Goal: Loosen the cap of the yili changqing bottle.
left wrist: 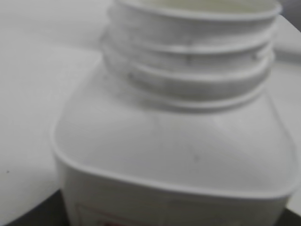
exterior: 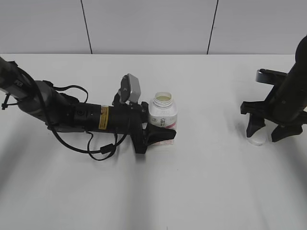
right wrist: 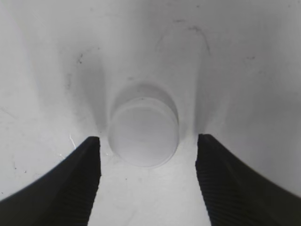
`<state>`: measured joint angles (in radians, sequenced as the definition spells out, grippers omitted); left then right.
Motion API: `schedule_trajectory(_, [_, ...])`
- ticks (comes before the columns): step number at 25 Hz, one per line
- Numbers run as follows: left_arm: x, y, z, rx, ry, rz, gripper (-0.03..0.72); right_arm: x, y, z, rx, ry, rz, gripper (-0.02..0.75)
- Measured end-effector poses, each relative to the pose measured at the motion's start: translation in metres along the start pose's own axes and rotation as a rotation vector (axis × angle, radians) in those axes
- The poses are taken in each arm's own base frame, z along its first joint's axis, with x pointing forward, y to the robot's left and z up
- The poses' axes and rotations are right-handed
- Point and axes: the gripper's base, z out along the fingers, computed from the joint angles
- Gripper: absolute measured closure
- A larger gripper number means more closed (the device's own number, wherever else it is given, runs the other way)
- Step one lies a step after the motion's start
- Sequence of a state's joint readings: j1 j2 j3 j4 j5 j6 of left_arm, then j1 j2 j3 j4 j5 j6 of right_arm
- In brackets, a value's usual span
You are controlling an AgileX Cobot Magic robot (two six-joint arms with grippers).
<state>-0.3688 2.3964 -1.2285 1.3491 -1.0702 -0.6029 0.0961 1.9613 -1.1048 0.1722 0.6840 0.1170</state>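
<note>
The yili changqing bottle (exterior: 163, 115) stands upright on the table with its wide threaded neck (left wrist: 188, 61) bare and its mouth uncovered. My left gripper (exterior: 160, 134) reaches in from the left and is shut on the bottle's labelled lower body. The white body (left wrist: 178, 141) fills the left wrist view. The cap (exterior: 257, 140) lies on the table at the right, off the bottle. My right gripper (exterior: 266, 134) hangs over it, open. In the right wrist view the cap (right wrist: 143, 134) sits between the two dark fingers (right wrist: 84, 174), with a gap on each side.
The white table (exterior: 201, 191) runs back to a grey panelled wall (exterior: 153, 24). A black cable (exterior: 96, 151) loops onto the table below the left arm. The left arm's body (exterior: 72, 112) lies low across the left half.
</note>
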Motion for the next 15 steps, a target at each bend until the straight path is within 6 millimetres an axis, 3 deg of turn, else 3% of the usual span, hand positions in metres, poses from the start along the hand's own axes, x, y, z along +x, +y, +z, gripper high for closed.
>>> schedule_trajectory(15, [0.0007, 0.0002, 0.0004, -0.014, -0.001, -0.070, 0.190, -0.0012, 0.0005, -0.0012, -0.001, 0.000, 0.000, 0.235])
